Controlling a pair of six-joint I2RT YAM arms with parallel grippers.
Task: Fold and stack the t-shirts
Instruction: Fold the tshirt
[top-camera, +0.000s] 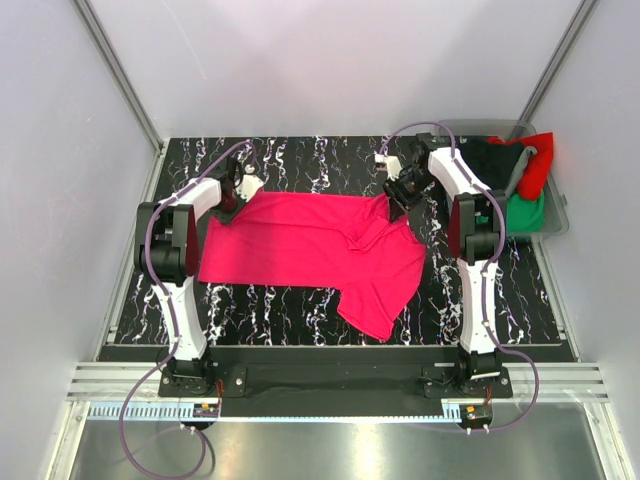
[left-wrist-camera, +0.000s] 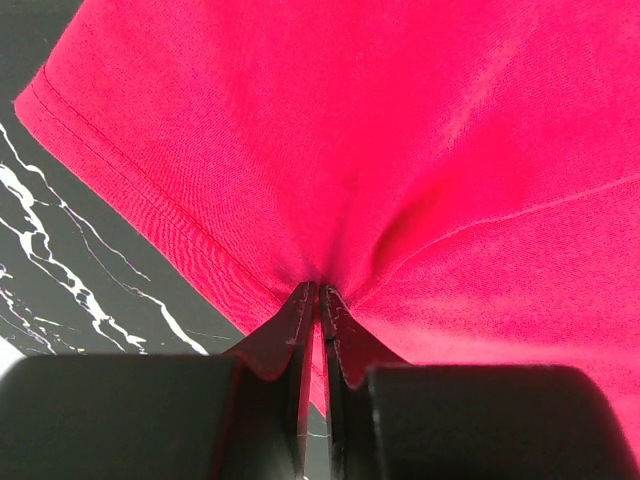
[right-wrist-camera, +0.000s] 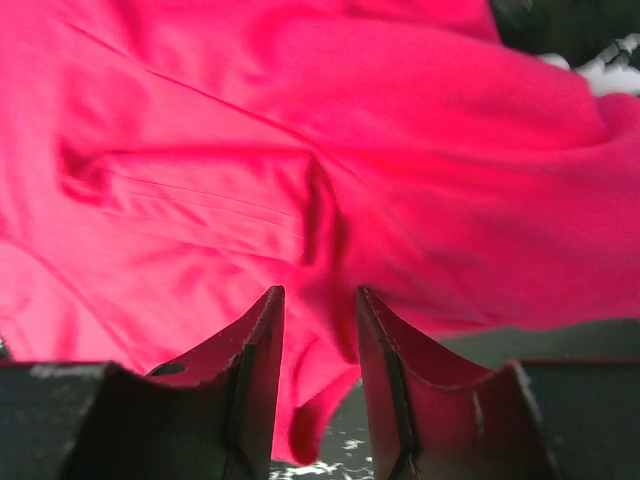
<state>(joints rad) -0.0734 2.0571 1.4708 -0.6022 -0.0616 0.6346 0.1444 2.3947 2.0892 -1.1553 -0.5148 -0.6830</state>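
- Left hand (left-wrist-camera: 318, 292) is pinched tight on the hem of the vivid crimson-pink cloth t-shirt (top-camera: 310, 240), which spreads out ahead of it on the black marbled bench (top-camera: 300, 165).
- Right hand (right-wrist-camera: 312, 300) has pink cloth between slightly parted jaws. Clamped or not, I can't tell.
- Far side folded over already, no stack yet. The black, red and green cloth tees (top-camera: 540, 165) wait in the grey plastic bin (top-camera: 560, 205) just beyond the right hand.

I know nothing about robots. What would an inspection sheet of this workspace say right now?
Surface: black white-veined table.
Job's things: pink t-shirt part-folded mid-table, right side rumpled; black, red and green shirts in grey bin, far right.
Clutter: nothing seen.
Hands: left hand shut on pink t-shirt's edge; right hand parted around cloth, grip unclear.
Cables: purple cables loop along both arms.
Surroundings: white walls, metal rail at near edge.
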